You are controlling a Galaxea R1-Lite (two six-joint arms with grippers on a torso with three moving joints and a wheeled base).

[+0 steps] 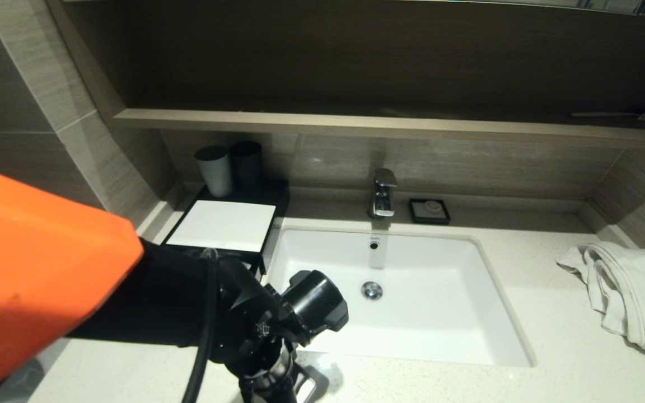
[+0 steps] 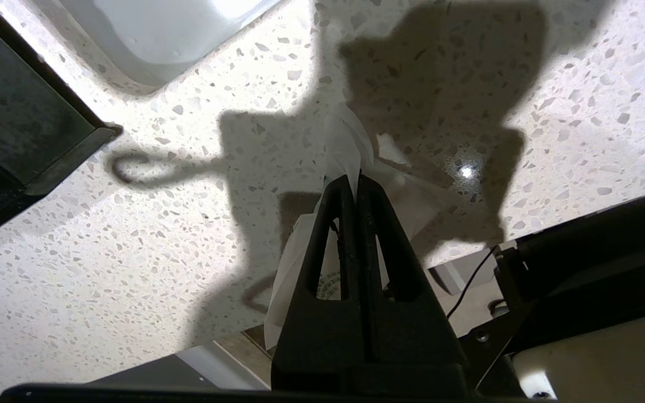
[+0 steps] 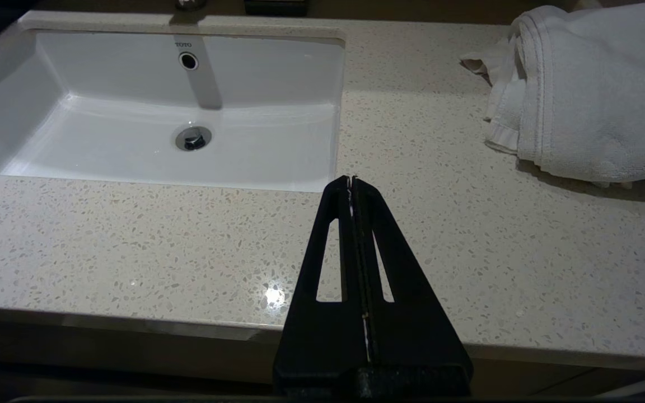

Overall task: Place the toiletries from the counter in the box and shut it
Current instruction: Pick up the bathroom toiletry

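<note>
My left gripper (image 2: 356, 179) is shut on a thin white toiletry packet (image 2: 342, 140), held just above the speckled counter (image 2: 132, 252) near its front edge, in front of the sink's left end. In the head view the left arm's black wrist (image 1: 261, 330) hangs over that spot and hides the packet. The black box (image 1: 266, 196) stands at the back left with a flat white surface (image 1: 221, 224) showing on top; its dark corner also shows in the left wrist view (image 2: 26, 123). My right gripper (image 3: 351, 180) is shut and empty, over the counter's front edge right of the sink.
A white sink (image 1: 412, 296) with a chrome faucet (image 1: 383, 193) fills the middle. A crumpled white towel (image 1: 630, 291) lies at the right. A black soap dish (image 1: 429, 211) sits behind the sink. Two dark cups (image 1: 227, 168) stand behind the box under a shelf (image 1: 356, 126).
</note>
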